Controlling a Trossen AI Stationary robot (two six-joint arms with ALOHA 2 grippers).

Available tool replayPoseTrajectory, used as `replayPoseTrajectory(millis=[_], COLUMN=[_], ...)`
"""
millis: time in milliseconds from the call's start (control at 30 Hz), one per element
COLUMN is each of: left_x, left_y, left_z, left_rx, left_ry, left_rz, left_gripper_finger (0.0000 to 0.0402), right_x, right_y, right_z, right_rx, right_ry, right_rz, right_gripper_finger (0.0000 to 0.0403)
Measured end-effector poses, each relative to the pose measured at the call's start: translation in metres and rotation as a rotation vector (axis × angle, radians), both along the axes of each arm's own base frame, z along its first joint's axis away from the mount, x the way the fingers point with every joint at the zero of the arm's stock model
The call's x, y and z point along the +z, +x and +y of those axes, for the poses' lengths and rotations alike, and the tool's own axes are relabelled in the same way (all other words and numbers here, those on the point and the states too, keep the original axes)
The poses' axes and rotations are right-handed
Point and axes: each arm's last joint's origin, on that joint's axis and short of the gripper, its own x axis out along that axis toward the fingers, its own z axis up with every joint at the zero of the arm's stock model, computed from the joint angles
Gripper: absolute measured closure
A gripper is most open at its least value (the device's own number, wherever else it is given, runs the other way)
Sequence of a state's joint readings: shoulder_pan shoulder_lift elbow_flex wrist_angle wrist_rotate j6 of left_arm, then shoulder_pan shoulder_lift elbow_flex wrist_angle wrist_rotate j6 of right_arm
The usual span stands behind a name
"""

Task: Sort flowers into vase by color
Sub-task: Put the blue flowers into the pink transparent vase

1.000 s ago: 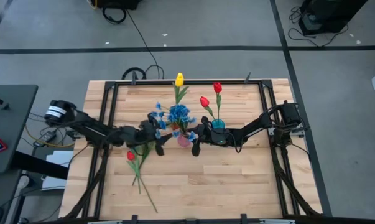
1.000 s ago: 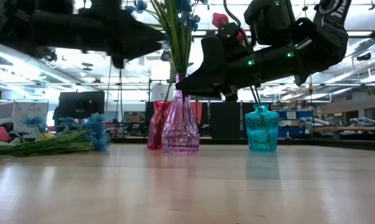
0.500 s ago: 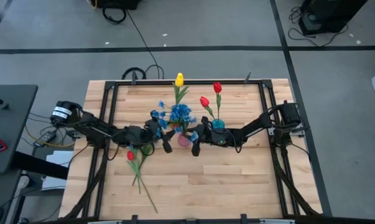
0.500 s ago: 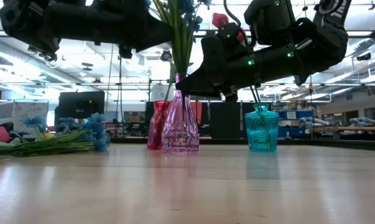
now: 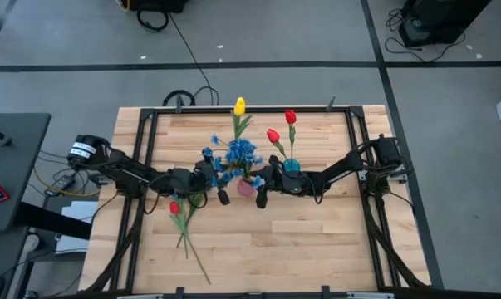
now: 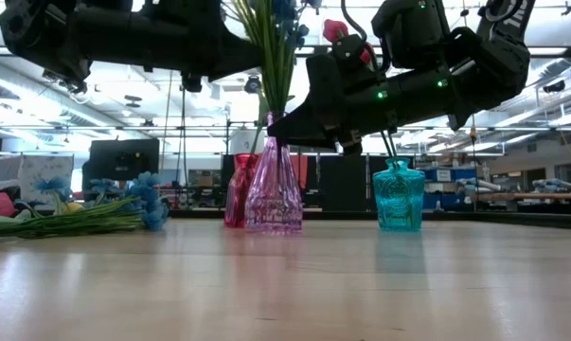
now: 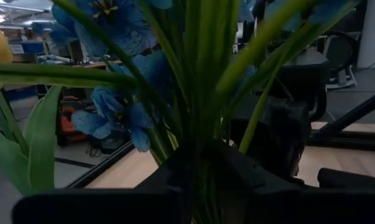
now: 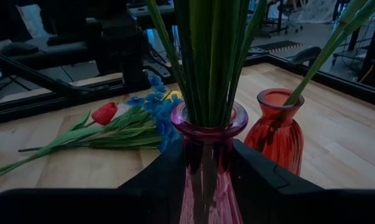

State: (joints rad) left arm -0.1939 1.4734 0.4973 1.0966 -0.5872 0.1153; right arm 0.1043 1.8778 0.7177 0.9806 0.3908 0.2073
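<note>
Right gripper [image 8: 209, 163] clamps the pink glass vase [image 8: 207, 162] at its neck. Left gripper [image 7: 196, 180] clenched on the blue-blossom stems [image 7: 203, 93] above it; keep them vertical, don't drag the vase.

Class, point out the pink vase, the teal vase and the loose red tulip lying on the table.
pink vase [image 6: 275, 194], low view, its body.
teal vase [image 6: 399, 197], low view, its body.
red tulip [image 8: 104, 113], right wrist view, its bloom.

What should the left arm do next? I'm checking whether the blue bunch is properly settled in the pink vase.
Probably open the left gripper and back away. Its fingers are round the stems of the blue bunch, which already stand in the pink vase. The right gripper steadies that vase's neck. More flowers lie on the table, still to sort.
</note>
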Motion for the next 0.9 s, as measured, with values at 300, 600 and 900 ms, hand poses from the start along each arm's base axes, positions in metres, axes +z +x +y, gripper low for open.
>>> replayPoseTrajectory(millis=[300,600,900], left_x=[-0.002,-0.009,-0.016], left_y=[0.003,0.003,0.004], left_z=[0.007,0.006,0.004], left_rx=[-0.056,-0.068,-0.121], left_ry=[-0.058,-0.093,-0.134], left_rz=[-0.022,0.041,0.103], left_gripper_finger=[0.0349,0.0353,0.0356], right_x=[0.0,-0.001,-0.002], right_y=[0.0,0.0,0.0], right_z=[0.0,0.001,0.001], right_rx=[0.001,0.042,0.046], right_ry=[0.002,0.006,-0.008], right_rz=[-0.001,0.009,0.027], right_gripper_finger=[0.0279,0.0279,0.0279])
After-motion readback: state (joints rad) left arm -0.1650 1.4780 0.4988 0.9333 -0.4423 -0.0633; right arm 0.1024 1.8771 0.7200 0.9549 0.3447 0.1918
